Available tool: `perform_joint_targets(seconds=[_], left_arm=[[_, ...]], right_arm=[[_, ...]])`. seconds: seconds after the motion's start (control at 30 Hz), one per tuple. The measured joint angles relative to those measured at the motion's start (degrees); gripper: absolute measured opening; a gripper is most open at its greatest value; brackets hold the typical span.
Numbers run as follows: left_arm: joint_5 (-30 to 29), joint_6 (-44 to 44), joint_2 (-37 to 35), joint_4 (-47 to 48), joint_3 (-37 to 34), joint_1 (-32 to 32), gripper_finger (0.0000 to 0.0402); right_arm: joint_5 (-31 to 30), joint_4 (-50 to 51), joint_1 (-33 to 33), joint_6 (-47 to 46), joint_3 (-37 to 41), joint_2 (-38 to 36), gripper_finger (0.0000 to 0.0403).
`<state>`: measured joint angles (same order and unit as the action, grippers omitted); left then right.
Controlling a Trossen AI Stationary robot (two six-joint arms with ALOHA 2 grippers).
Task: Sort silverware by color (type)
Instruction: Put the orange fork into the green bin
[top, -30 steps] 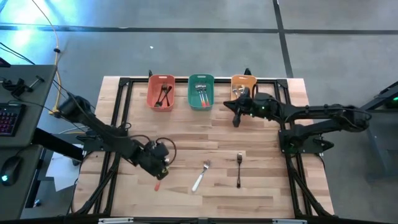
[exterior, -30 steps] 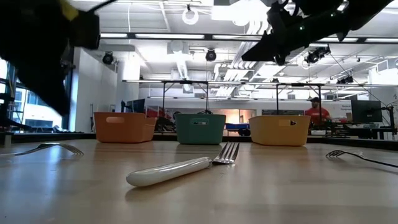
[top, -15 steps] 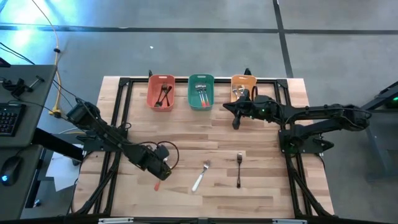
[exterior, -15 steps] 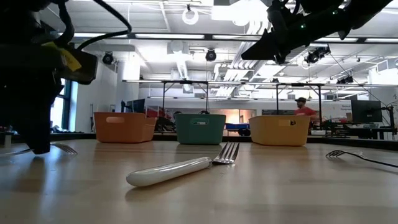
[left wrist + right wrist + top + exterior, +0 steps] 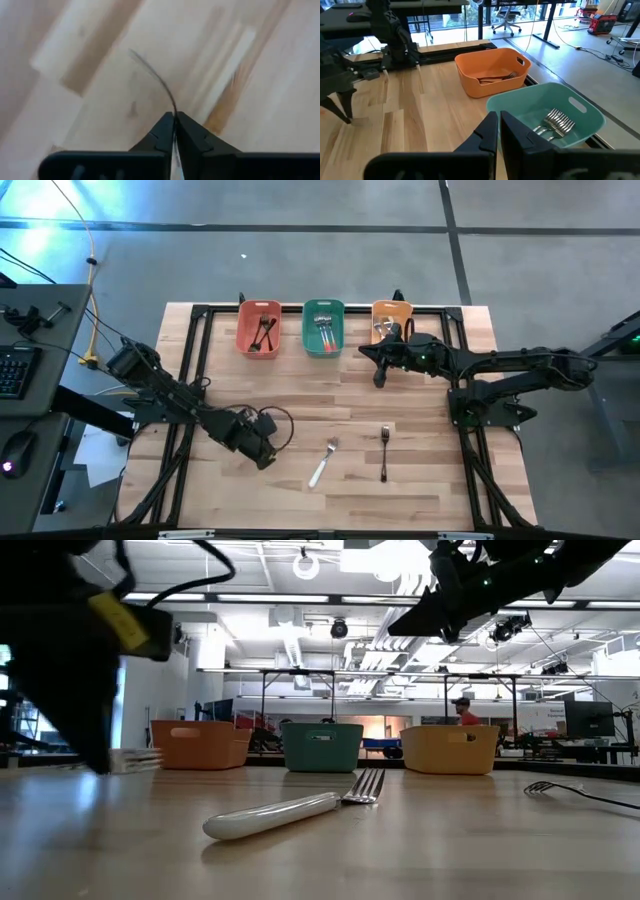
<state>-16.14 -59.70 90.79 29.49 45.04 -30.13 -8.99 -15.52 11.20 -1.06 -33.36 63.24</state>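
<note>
Overhead, the left gripper sits low at the lower left of the table, fingers pinched together; no utensil shows under or beside it, so I cannot tell from this view whether it has caught anything. 2 pieces of silverware lie loose right of it: a white-handled fork at lower centre and a black-handled fork just right of that, clearly apart from each other. Along the top edge stand a red bin, a green bin and an orange bin, each already holding utensils. The right gripper hangs clenched and empty just in front of the orange bin. At table height, the white-handled fork lies flat in the middle foreground and the black-handled one at far right, with the 3 bins in a row behind. Past the left wrist, the 2 fingers pinch a thin, curved utensil over bare wood. Past the right wrist, the closed fingers point at the green bin's forks. These forks look light, stiff and slippery at the metal head, and they lie flat, so a pinch across the thicker handle, near its middle, seems safest.
</note>
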Motion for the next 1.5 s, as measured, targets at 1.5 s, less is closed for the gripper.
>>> perform_joint_targets(seconds=[1.5], left_arm=[[24.9,31.8,21.6,-42.1,23.1,66.3,0.0004]], right_arm=[[-2.0,-0.2,0.0,2.2,-0.1,0.0,0.0002]])
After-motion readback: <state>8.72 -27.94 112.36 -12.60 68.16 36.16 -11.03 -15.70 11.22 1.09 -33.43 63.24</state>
